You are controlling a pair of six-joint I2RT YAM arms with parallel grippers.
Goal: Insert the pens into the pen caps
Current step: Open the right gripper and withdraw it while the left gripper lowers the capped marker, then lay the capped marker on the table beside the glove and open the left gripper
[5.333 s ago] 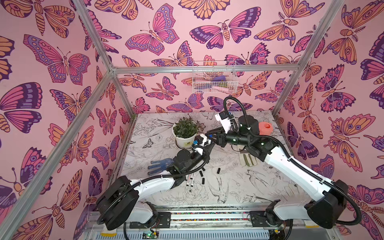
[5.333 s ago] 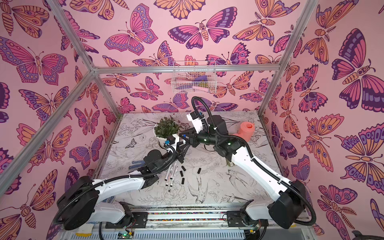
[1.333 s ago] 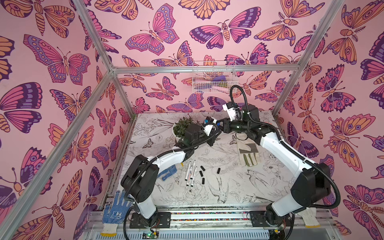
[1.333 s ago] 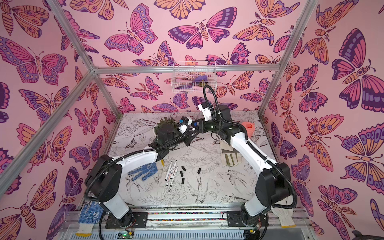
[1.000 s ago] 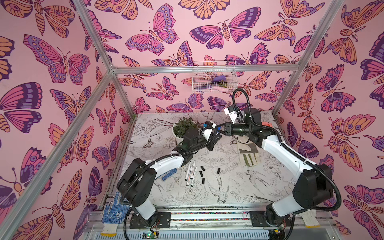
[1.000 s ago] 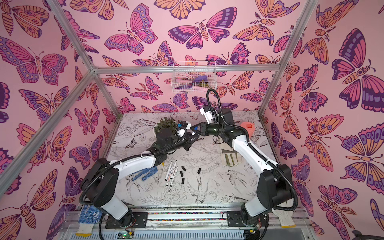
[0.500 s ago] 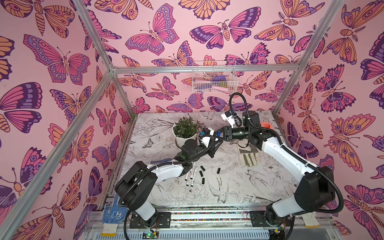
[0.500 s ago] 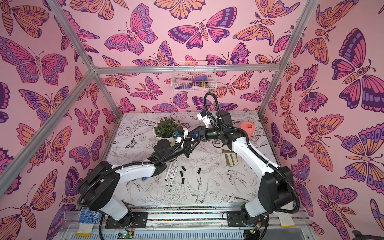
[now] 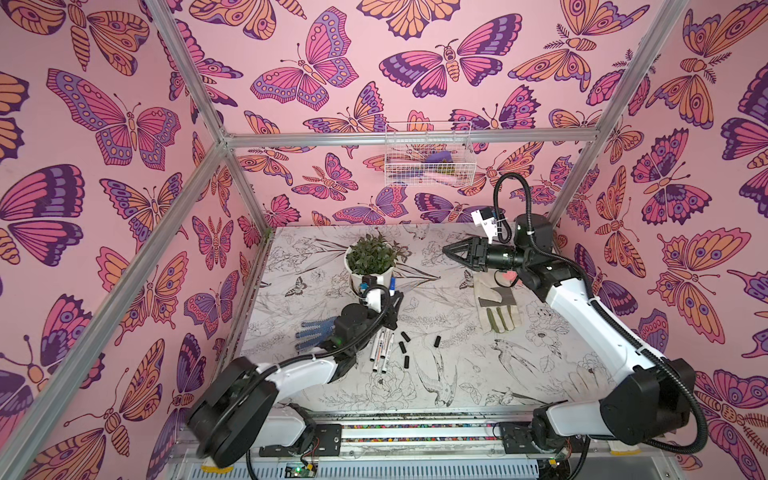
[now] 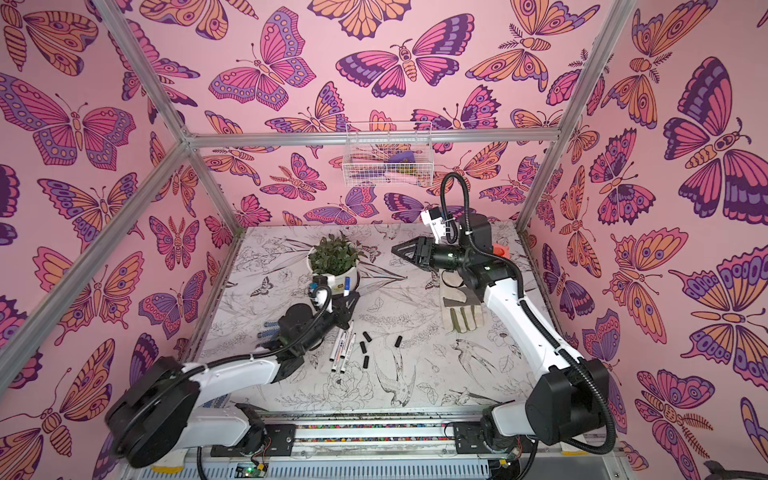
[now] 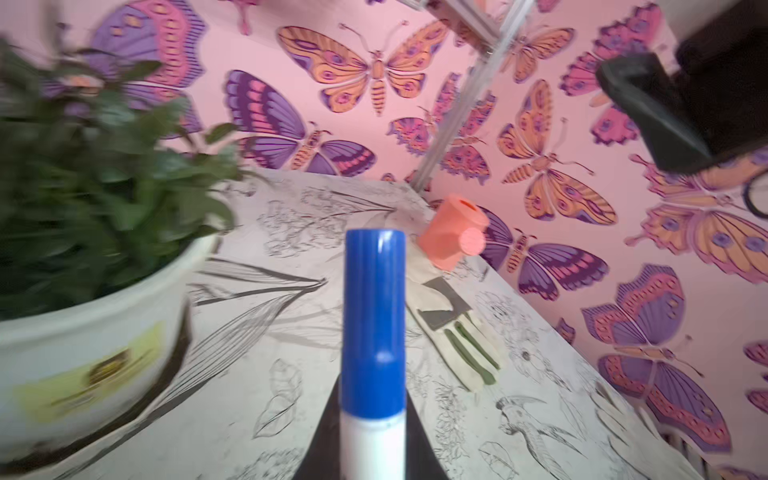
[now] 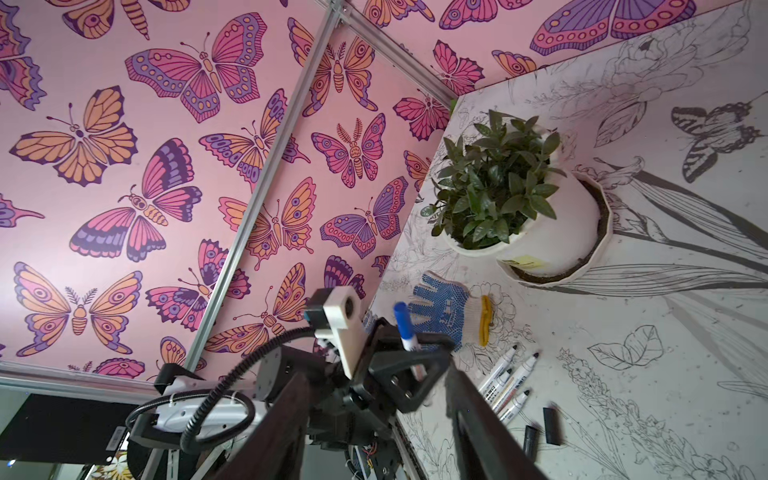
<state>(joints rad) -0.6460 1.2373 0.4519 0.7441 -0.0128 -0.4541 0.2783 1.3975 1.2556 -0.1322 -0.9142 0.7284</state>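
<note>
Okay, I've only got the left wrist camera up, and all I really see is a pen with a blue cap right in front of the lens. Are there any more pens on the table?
Observer: Yes. In both top views, several uncapped pens lie side by side on the table, close to the left gripper.
Operator: Is the right gripper bringing a cap over?
Observer: No. The right gripper is open and empty. It is off the table, to the right of the potted plant in a top view.
</note>
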